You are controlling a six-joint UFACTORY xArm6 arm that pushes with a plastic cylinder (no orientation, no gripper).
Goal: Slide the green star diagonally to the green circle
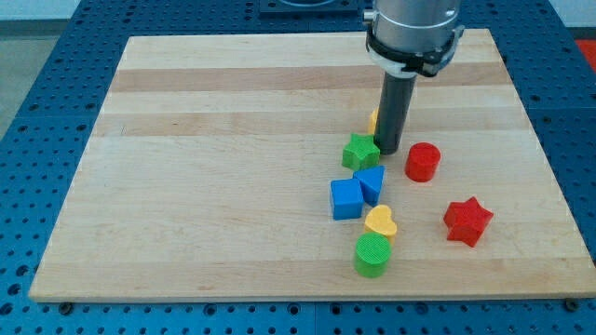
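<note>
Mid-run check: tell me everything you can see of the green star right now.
The green star is a small, chunky, matte block, plastic by its look, lying flat on the wooden board right of centre. My tip stands right against its right side. Just below it lies a blue block, close or touching. A yellow block peeks out behind the rod. The green circle sits well below, towards the view's bottom.

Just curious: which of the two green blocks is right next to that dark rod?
The green star, beside my tip; the green circle sits far below, near the view's bottom.
</note>
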